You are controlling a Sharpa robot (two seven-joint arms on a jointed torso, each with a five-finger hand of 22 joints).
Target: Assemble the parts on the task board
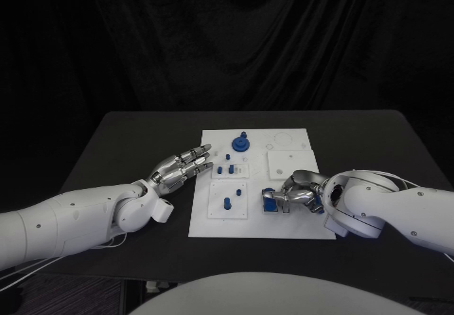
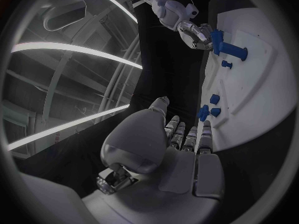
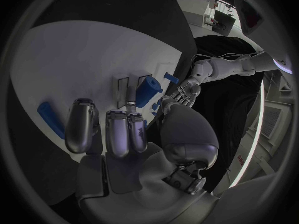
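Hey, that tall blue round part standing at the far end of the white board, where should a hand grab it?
Grip the tall blue part by its narrow upper stem, coming from above. It stands upright on a wider round base, so the sides of the stem are free. The left hand is closer.

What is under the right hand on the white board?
Under the right hand a blue part sits on the task board. The fingers cover their contact with it.

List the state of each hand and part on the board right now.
Left hand: open, fingers extended at the board's left edge.
Right hand: grips a blue part over the board.
Gear part: stands upright.
Small pegs: stand on the board.
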